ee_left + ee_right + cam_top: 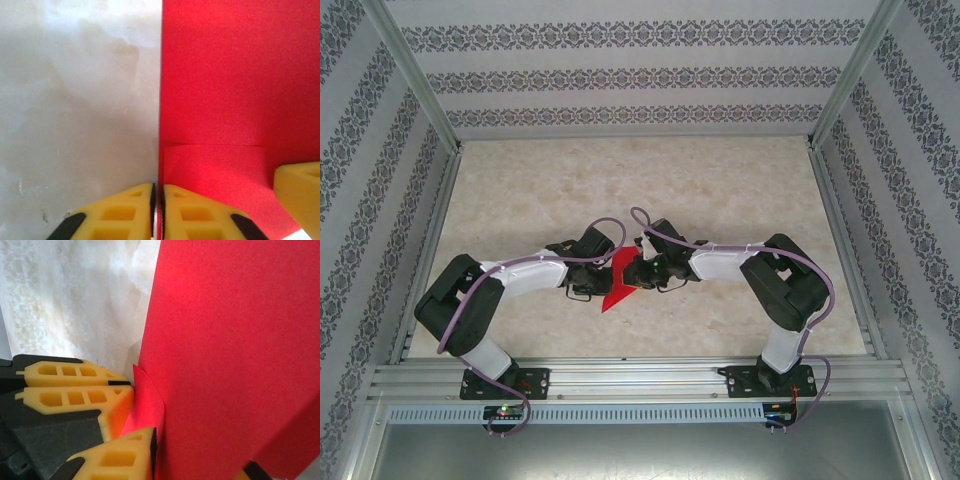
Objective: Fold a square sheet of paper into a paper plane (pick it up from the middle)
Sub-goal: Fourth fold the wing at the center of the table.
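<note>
The red sheet of paper (618, 285) is folded, with a pointed end toward the near edge, and lies on the table between the two arms. In the left wrist view the sheet of paper (225, 90) shows a horizontal fold line, and its left edge runs down into my left gripper (157, 192), whose yellow fingers are shut on it. My right gripper (159, 440) is closing on the paper (230, 340), which hides most of its right finger. In the top view the left gripper (603, 272) and right gripper (638, 272) nearly touch.
The marble-patterned table (720, 190) lies open behind and beside the arms. Patterned walls (630, 70) and aluminium frame posts (420, 90) enclose it. A metal rail (640, 378) runs along the near edge by the arm bases.
</note>
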